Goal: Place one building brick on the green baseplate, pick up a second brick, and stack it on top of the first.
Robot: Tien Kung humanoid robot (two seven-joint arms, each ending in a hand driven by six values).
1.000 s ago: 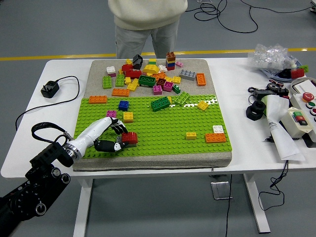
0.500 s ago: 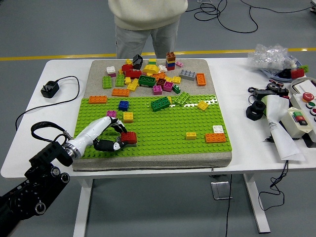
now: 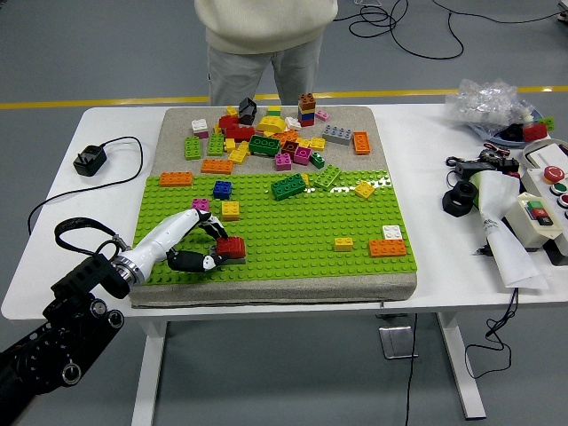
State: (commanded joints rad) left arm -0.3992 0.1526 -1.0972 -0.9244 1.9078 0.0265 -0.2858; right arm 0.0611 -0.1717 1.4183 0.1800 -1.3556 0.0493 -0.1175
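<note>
The left hand [image 3: 202, 248] pinches a red brick [image 3: 232, 247] between thumb and fingertips, low over the near left part of the green baseplate [image 3: 293, 232]. The brick looks light, rigid and smooth-sided, so a grip on its two opposite side walls seems best, leaving the studs clear for stacking.
</note>
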